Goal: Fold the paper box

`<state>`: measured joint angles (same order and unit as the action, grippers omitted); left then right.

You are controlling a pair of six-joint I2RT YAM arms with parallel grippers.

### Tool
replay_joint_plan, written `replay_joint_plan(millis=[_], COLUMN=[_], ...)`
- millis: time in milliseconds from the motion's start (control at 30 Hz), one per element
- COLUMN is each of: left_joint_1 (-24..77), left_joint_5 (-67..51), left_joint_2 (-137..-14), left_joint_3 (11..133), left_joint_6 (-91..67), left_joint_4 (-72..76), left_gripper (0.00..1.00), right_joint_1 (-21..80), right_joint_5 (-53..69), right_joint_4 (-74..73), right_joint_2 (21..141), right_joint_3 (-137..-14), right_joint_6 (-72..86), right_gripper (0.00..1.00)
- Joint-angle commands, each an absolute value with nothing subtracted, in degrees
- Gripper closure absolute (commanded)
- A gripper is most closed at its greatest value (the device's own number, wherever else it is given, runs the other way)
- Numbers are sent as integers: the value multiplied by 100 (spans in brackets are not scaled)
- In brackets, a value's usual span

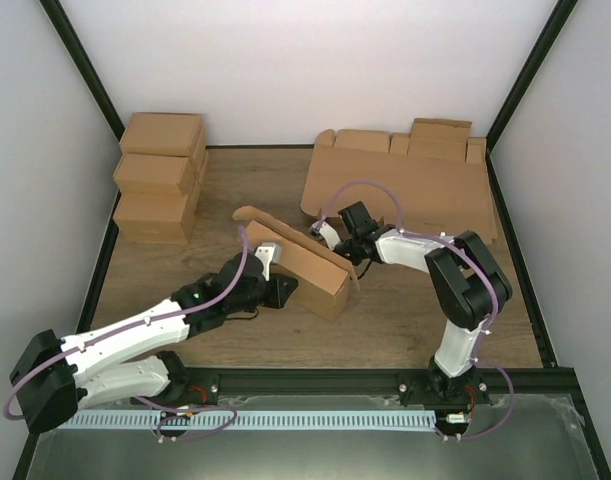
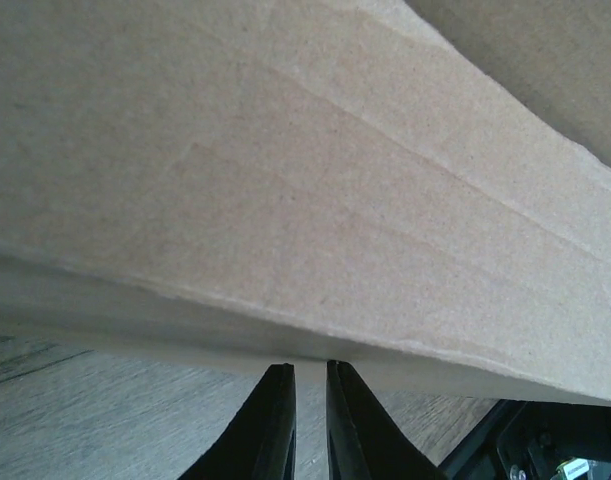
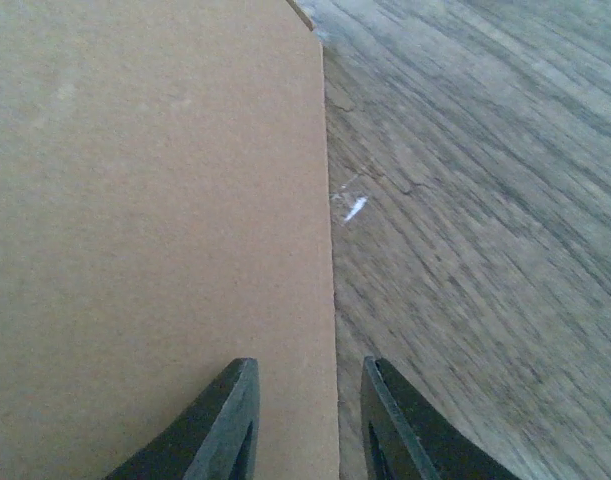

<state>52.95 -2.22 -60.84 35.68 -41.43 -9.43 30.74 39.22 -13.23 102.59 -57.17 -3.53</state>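
The paper box [image 1: 303,262] stands half folded in the middle of the table, a long brown wall with a curved flap at its left end. My left gripper [image 1: 268,257] is at its near left side. In the left wrist view the fingertips [image 2: 310,368] are a narrow slit apart, just under the lower edge of a cardboard panel [image 2: 285,180], with nothing between them. My right gripper [image 1: 327,233] is at the box's far side. Its jaws [image 3: 307,372] are open, and the straight edge of a cardboard panel [image 3: 155,200] runs down between them without being pinched.
Several folded brown boxes [image 1: 161,176] are stacked at the back left. A flat cardboard blank [image 1: 405,185] lies at the back right. Bare wooden table [image 3: 485,200] shows to the right of the panel. Black frame rails border the table.
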Motion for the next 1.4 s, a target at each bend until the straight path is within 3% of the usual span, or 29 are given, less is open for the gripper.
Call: replay_joint_plan(millis=[0, 300, 467, 900, 1200, 1333, 1367], left_joint_1=[5280, 5279, 5265, 5253, 5256, 5251, 5254], left_joint_5=[-255, -179, -41, 541, 521, 536, 553], left_joint_2=[-5926, -5977, -5989, -4889, -4993, -5091, -5109], left_joint_3=[3704, 3962, 4025, 3515, 3616, 3724, 3759], left_joint_6=[-4168, -4262, -4296, -4802, -4723, -4684, -4677], left_joint_4=[-1135, -1334, -1499, -1823, -1922, -1963, -1980], left_gripper=[88, 76, 76, 71, 69, 64, 58], right_joint_1=[3303, 3299, 3298, 3305, 3211, 3217, 3217], right_joint_5=[3921, 3496, 2743, 2646, 2340, 2429, 2477], right_joint_4=[-1324, -1281, -1409, -1590, -2030, -2275, -2328], right_joint_2=[9981, 9724, 9604, 9134, 8361, 7979, 7881], right_joint_3=[-5668, -5496, -5537, -5539, -5823, -6027, -6049], right_joint_6=[-224, 510, 638, 604, 744, 729, 716], right_gripper=[69, 68, 67, 65, 64, 56, 51])
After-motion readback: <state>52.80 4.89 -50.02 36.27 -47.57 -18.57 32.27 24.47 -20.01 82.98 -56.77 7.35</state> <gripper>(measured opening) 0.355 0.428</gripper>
